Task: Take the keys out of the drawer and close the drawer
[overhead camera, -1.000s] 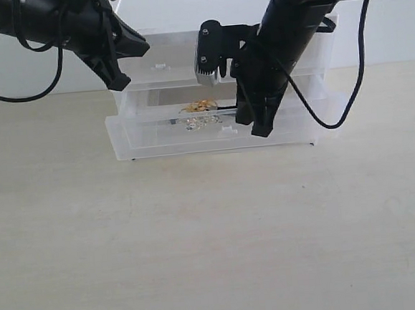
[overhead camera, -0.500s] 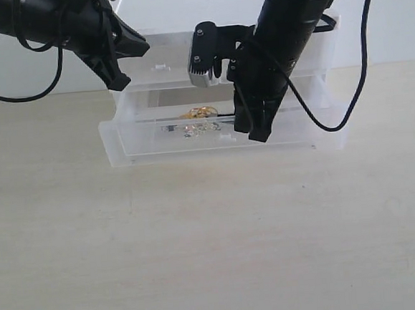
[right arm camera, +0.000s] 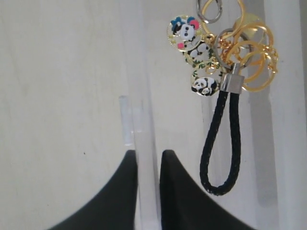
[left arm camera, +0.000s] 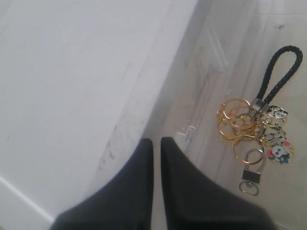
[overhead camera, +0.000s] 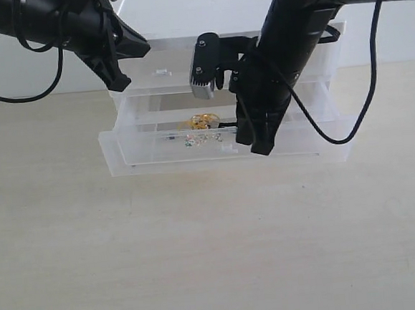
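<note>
The drawer (overhead camera: 157, 148), translucent white and full-width, stands pulled out from the middle tier of the plastic unit. The keys (overhead camera: 203, 121) lie inside it: gold rings, panda charms, a silver clasp and a black cord loop. My right gripper (overhead camera: 261, 147) is shut on the drawer's front wall, near its middle. In the right wrist view that wall (right arm camera: 144, 96) runs between the right gripper (right arm camera: 147, 154) fingers, with the keys (right arm camera: 225, 57) just beyond. My left gripper (overhead camera: 119, 81) is shut and holds nothing, at the unit's top left corner. The left wrist view shows the keys off to the right of the left gripper (left arm camera: 157, 142).
The three-tier unit (overhead camera: 157, 58) stands at the back of the pale wooden table (overhead camera: 215, 255), against a white wall. A small tab handle (right arm camera: 125, 120) sticks out from the drawer front beside my right fingers. Black cables hang from both arms.
The drawer has slid further out towards the table's front, with my right gripper moving along on its front wall. The keys rode with it. The left arm stayed put.
</note>
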Tool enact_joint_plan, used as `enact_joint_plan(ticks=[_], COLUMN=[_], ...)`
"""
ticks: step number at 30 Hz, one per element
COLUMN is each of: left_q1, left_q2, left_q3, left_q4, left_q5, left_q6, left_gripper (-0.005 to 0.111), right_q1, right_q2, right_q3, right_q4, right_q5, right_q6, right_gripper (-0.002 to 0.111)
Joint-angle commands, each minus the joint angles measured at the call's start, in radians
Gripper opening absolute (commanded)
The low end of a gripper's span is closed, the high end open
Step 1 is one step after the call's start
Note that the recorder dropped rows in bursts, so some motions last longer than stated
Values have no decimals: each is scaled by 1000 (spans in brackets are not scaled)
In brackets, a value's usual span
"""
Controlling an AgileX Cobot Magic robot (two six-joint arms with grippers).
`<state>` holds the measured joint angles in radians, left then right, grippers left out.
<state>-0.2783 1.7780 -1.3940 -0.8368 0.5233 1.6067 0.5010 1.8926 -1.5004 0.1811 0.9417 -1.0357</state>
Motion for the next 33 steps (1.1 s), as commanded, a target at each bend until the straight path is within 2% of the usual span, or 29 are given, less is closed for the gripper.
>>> enact_joint_plan(ticks=[1,30,33], left_q1=[1,1,1], left_q2=[-4,-4,-4], left_q3=[-5,-5,-5], left_q4=[-13,-13,-78], left_q5=[-7,7,-57], left_q6=[-14,-14,-14], left_gripper=[4,4,4], right_q1=[-3,-3,-3], right_q2=[-9,-9,-9], right_q3=[34,34,34], right_q4=[-23,-34,-34], right_q5=[-16,-13,-15], right_q6=[31,50,50], right_gripper=[0,0,0])
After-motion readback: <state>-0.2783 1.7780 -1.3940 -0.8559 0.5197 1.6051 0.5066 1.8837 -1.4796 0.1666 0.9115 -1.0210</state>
